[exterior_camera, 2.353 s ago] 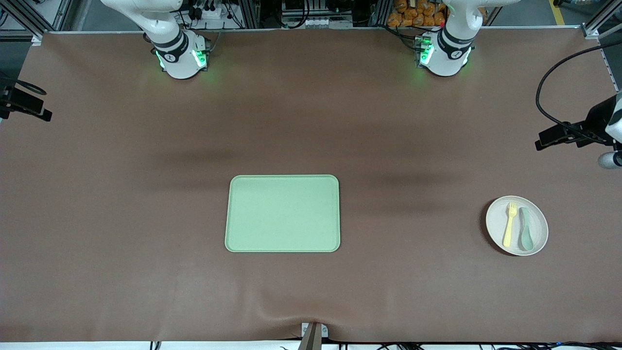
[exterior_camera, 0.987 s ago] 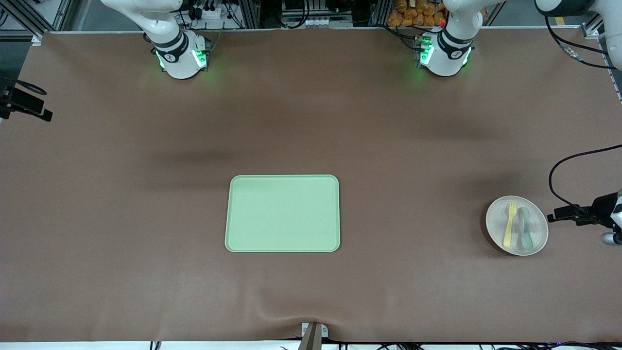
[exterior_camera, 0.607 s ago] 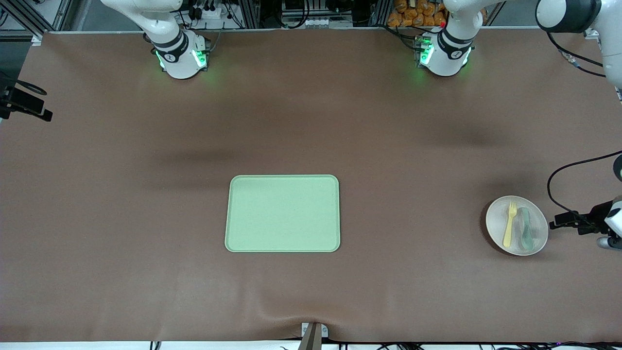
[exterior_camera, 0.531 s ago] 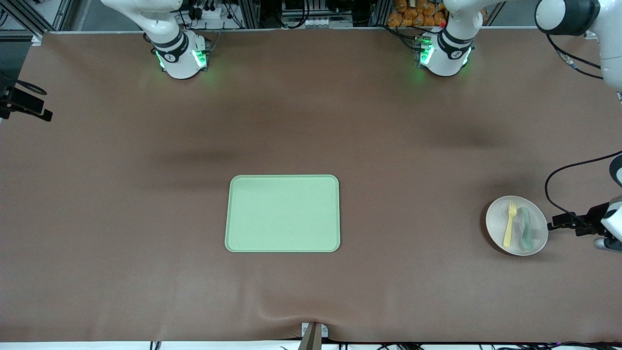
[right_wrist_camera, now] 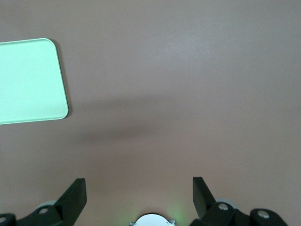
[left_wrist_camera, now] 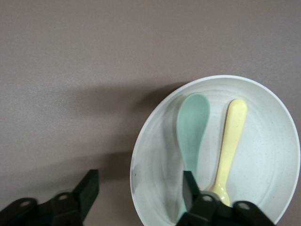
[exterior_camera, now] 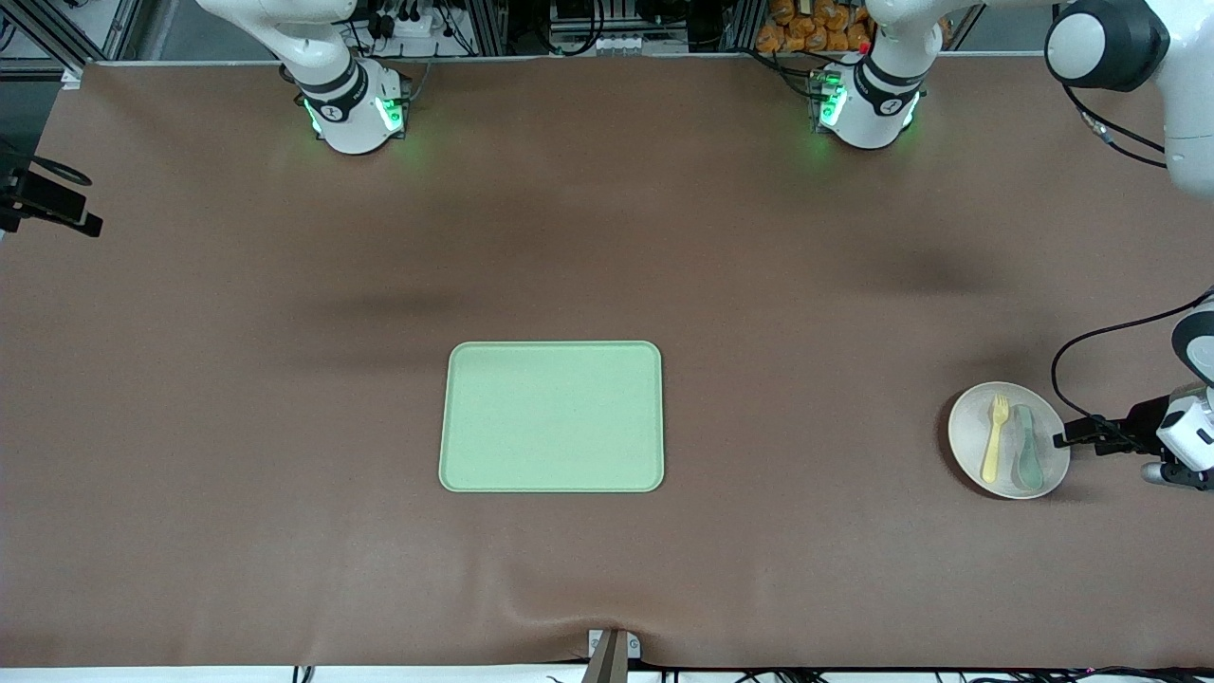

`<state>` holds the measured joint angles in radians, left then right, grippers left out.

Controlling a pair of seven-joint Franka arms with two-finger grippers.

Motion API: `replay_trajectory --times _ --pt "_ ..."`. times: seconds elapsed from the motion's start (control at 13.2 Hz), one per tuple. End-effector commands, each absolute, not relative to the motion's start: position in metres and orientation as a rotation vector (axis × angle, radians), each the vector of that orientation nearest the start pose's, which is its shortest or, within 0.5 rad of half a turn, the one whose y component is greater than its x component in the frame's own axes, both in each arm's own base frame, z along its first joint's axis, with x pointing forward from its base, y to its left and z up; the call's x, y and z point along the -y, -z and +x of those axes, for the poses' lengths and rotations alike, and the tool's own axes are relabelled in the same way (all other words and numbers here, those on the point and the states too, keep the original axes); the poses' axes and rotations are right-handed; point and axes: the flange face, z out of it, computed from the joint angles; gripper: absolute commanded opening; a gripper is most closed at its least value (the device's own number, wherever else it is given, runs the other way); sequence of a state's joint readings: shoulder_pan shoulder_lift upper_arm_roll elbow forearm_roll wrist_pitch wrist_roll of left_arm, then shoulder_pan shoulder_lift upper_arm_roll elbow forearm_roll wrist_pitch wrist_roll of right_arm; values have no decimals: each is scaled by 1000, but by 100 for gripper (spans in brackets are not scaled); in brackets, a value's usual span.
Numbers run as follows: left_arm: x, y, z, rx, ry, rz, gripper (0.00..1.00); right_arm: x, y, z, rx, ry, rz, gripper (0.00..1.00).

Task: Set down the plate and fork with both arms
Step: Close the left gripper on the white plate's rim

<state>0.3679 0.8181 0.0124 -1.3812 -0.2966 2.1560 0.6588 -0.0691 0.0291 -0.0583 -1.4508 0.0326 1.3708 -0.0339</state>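
The pale cream plate (exterior_camera: pixel 965 444) lies toward the left arm's end of the table, with the yellow fork (exterior_camera: pixel 994 438) and a grey-green spoon (exterior_camera: pixel 1026 460) side by side in it. My left gripper (exterior_camera: pixel 1064 441) is low at the plate's rim and open. In the left wrist view the gripper (left_wrist_camera: pixel 140 181) straddles the rim of the plate (left_wrist_camera: pixel 268 155): one finger is over the spoon (left_wrist_camera: pixel 192 127) beside the fork (left_wrist_camera: pixel 230 136), the other over bare table. My right gripper (right_wrist_camera: pixel 139 186) is open, empty and held high over the right arm's end of the table (exterior_camera: pixel 57 204), waiting.
A rectangular light-green tray (exterior_camera: pixel 550 417) lies at the table's middle; one end of it shows in the right wrist view (right_wrist_camera: pixel 28 80). The right arm's base (exterior_camera: pixel 351 114) and the left arm's base (exterior_camera: pixel 868 109) stand along the table's edge. A black cable (exterior_camera: pixel 1091 351) loops above the plate.
My left gripper has come down from high over the table's end and slid in to the plate's rim. The plate, fork, spoon, tray and right arm have not moved.
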Motion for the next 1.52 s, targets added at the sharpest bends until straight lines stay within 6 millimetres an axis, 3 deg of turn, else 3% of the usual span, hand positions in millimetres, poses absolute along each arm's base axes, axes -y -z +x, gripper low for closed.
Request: replay_trajectory --times 0.0,0.3,0.53,0.91,1.44 --pt "-259 -213 687 -230 171 -3384 68 62 -651 534 -141 -160 -3108 100" --pt "-261 -205 685 -244 159 -3387 57 62 -651 535 -141 -162 -3108 100" --pt "-265 -200 684 -263 162 -3383 43 62 -650 535 -141 -162 -3108 100" --pt "-265 -197 683 -268 158 -3384 30 62 -650 535 -141 -162 -3108 100" --pt "-271 -193 680 -267 155 -3384 26 62 -650 535 -141 -162 -3108 100"
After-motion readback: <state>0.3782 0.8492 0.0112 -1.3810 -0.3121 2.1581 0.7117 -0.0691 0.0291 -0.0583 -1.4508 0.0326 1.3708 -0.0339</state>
